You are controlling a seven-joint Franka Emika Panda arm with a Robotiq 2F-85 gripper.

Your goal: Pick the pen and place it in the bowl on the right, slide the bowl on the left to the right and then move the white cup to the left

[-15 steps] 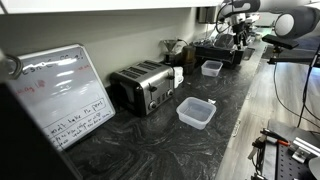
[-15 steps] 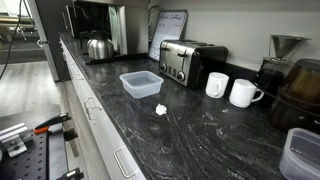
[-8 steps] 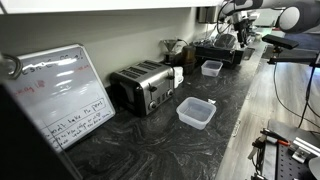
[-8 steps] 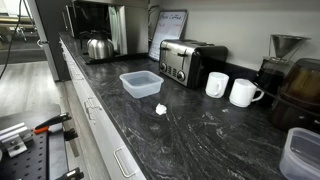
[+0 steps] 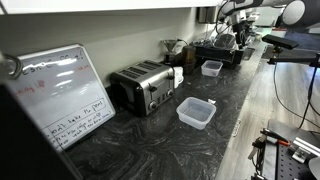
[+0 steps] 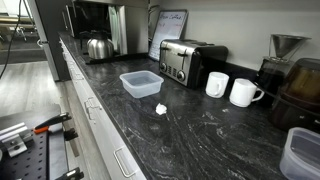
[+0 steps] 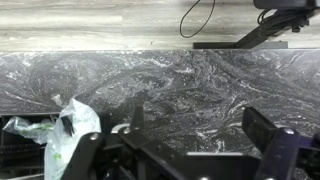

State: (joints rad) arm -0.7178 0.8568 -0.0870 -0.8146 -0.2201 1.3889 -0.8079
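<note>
Low in the wrist view, the pincer (image 7: 190, 125) stands fully open, its jaws wide apart with nothing between them, above the dark marbled desk (image 7: 200, 80). A crumpled clear plastic bag (image 7: 65, 130) lies by one finger; whether they touch is unclear. Farther off, in an exterior view, a translucent tub (image 6: 141, 83) sits before the chrome toaster (image 6: 190, 62), with the white cup (image 6: 217, 85) just beside it. The pen cannot be made out anywhere.

The white cup (image 6: 217, 85) stands upright just beside the toaster (image 6: 190, 62), translucent bowl (image 6: 138, 92) nearby
</note>
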